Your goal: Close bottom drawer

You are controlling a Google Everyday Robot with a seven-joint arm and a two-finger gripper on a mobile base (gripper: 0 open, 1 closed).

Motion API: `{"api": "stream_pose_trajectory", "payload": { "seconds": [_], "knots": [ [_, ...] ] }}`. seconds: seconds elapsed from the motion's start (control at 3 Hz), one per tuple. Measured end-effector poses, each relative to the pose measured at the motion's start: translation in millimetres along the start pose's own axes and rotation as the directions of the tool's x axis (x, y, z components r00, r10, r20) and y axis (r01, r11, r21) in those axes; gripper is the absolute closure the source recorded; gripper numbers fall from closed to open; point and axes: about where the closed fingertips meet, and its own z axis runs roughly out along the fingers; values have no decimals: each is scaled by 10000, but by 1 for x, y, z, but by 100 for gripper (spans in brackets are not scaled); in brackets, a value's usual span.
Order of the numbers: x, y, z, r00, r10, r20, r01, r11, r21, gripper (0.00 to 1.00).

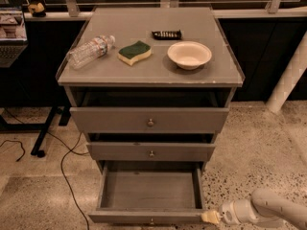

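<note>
The bottom drawer (149,191) of the grey cabinet is pulled far out and looks empty. Its front panel (144,217) runs along the bottom edge of the view, with the small knob (151,221) at centre. My gripper (209,217) is at the lower right on a white arm, with its pale tip at the right end of that front panel. The middle drawer (150,151) and the top drawer (149,120) stand slightly out.
On the cabinet top (206,78) lie a plastic bottle (90,50), a green-yellow sponge (134,52), a white bowl (189,54) and a black snack bar. Black cables (62,174) run on the floor at left. A white pillar (289,78) stands at right.
</note>
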Motion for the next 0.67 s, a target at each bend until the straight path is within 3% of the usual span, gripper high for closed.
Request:
{"api": "stream_pose_trajectory", "payload": {
  "seconds": [0.33, 0.67],
  "knots": [
    [0, 0, 0, 10000, 2, 0, -2, 10000, -1, 100],
    [7, -10, 10, 9992, 382, 84, -381, 9993, -39, 100]
  ]
}}
